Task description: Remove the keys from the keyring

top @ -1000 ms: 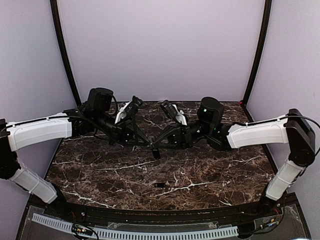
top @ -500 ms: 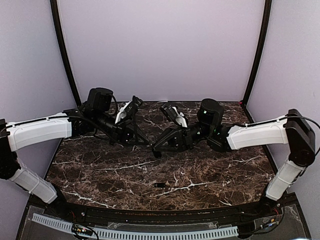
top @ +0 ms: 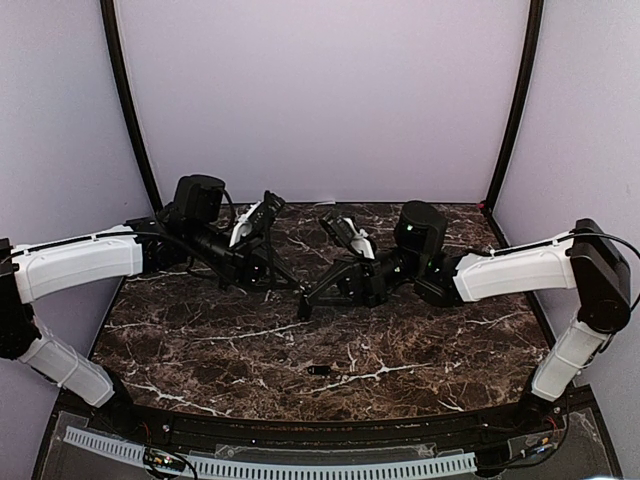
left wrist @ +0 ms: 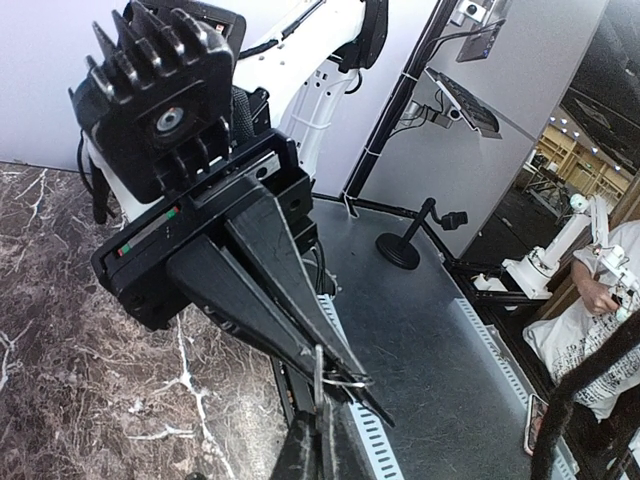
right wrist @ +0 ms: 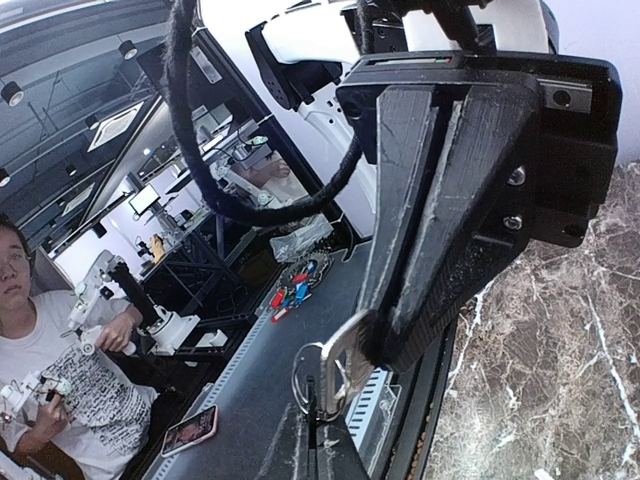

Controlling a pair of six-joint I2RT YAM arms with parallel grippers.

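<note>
Two arms: left arm [top: 80, 262], right arm [top: 515, 268]; two grippers, left gripper [top: 296, 289] and right gripper [top: 306, 303], two fingers each; one wire keyring [right wrist: 322, 378]; one dark key [top: 318, 370] loose on one brown marble table [top: 450, 340]; one person [left wrist: 590, 320] in the left wrist view, one person [right wrist: 30, 340] in the right.

Glossy marble table [top: 200, 340], shiny metal keyring [right wrist: 325, 380]

No text, brand, number or sign could be read. A small coloured label [left wrist: 150, 232] was seen on the body of the right gripper [left wrist: 350, 385], but its marks were too small to be made out. The print on a white T-shirt [right wrist: 60, 400] was likewise too blurred to be read.
</note>
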